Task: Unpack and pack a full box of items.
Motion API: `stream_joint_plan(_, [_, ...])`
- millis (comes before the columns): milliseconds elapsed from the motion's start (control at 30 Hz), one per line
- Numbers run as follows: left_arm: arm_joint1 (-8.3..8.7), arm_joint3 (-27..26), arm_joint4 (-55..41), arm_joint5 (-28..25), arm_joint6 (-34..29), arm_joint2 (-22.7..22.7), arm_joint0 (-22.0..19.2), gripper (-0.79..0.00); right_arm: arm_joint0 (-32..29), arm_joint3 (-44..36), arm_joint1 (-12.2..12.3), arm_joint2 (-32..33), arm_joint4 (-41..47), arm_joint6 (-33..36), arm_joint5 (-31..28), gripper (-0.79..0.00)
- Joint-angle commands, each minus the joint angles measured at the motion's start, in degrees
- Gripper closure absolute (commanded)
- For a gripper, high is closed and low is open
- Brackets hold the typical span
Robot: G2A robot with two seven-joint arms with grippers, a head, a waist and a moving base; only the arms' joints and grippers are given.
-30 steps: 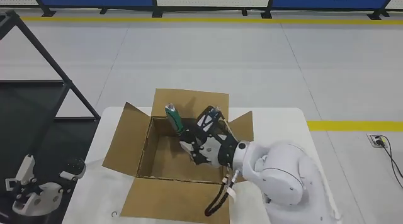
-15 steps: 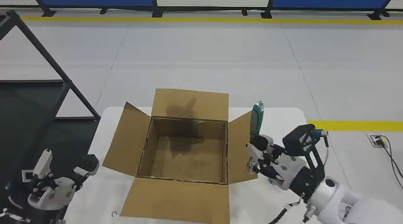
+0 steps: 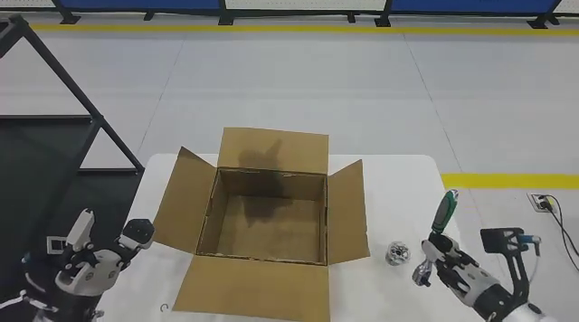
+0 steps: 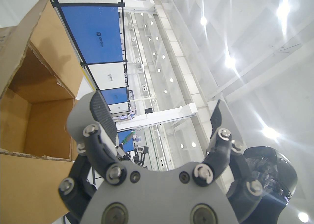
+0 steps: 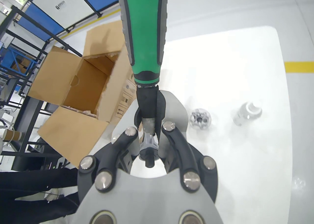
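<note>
Green-handled tool point(image 5: 143, 26), shaft clamped in right pincer point(image 5: 148, 109)

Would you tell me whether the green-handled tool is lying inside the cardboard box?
No, the right gripper holds the green-handled tool above the white table, outside the cardboard box.

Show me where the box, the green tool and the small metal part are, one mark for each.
box point(image 3: 346, 213): top view, on its side flap.
green tool point(image 5: 143, 26): right wrist view, on the handle.
metal part point(image 5: 199, 119): right wrist view, on its middle.
</note>
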Motion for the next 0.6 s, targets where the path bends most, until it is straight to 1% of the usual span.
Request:
stream_joint_plan(0, [0.02, 0.0, 0.1, -0.1, 0.2, 0.2, 0.0, -0.785, 0.1, 0.0, 0.0, 0.0, -0.1, -0.1, -0.2, 0.0])
stream_joint_plan(300, [0.05, -0.4, -0.2, -1.0, 1.2, 0.2, 0.5, -0.785, 0.0, 0.3, 0.0, -0.4, 0.1, -0.3, -0.5, 0.0])
stream_joint_plan(367, [0.05, -0.4, -0.5, -1.2, 1.5, 0.0, 0.7, -0.785, 0.4, 1.5, 0.4, -1.5, -2.5, 0.6, -0.4, 0.0])
stream_joint_plan(567, [0.04, -0.3, -1.2, -1.5, 1.9, -0.2, 1.3, -0.785, 5.5, 6.0, 1.6, -6.2, -10.9, 10.6, 1.4, 0.0])
